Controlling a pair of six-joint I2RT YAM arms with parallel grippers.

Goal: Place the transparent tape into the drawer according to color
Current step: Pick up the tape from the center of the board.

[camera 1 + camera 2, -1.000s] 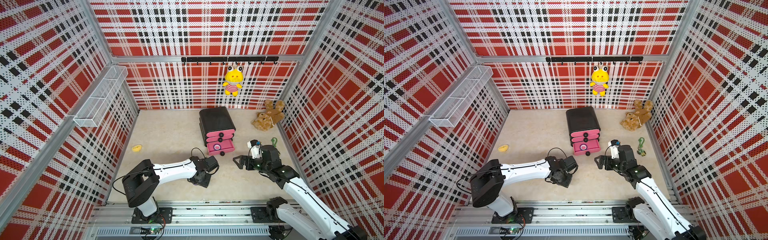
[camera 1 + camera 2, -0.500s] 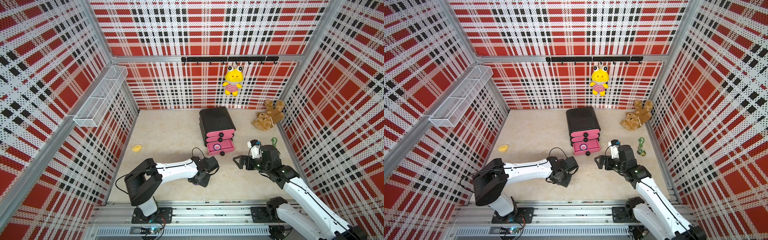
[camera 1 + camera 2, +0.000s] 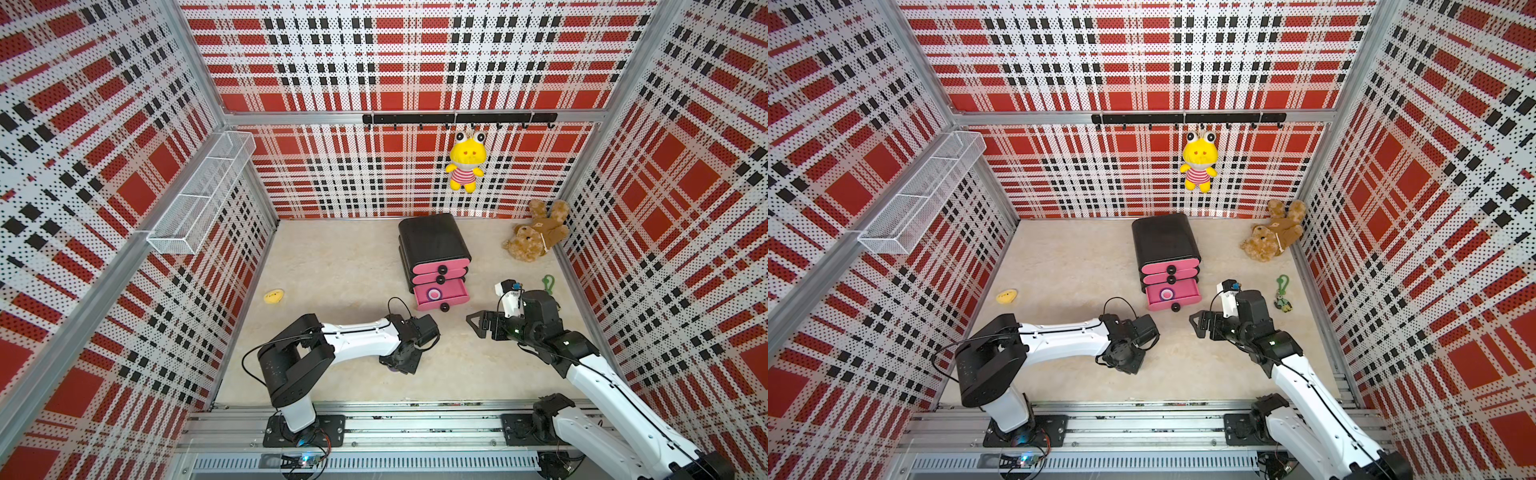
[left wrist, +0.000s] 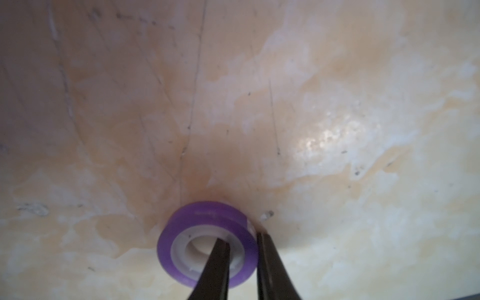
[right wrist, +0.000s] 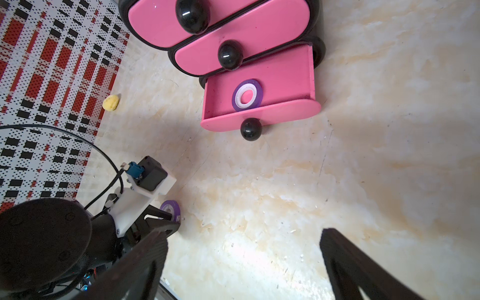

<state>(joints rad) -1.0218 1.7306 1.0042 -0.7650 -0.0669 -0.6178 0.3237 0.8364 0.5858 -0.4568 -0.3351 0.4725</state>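
A purple roll of transparent tape (image 4: pixel 181 233) lies flat on the beige floor. My left gripper (image 4: pixel 240 237) is shut on its wall, one finger in the pale core and one outside. In both top views that gripper (image 3: pixel 401 365) points down near the front middle of the floor. The same roll (image 5: pixel 171 207) shows under it in the right wrist view. The black drawer unit (image 3: pixel 432 241) has pink fronts. Its bottom drawer (image 3: pixel 455 291) is pulled out, with another purple roll (image 5: pixel 247 95) flat inside. My right gripper (image 3: pixel 478 324) hangs open and holds nothing, just right of the drawer.
A small yellow toy (image 3: pixel 273 295) lies by the left wall. A brown teddy bear (image 3: pixel 536 237) sits in the back right corner, a green keychain (image 3: pixel 1283 291) near the right wall. A yellow frog plush (image 3: pixel 466 166) hangs from the back rail. A wire basket (image 3: pixel 199 199) is fixed to the left wall.
My left gripper has closed onto the purple roll's wall; its arm has barely shifted. The right arm has not moved.
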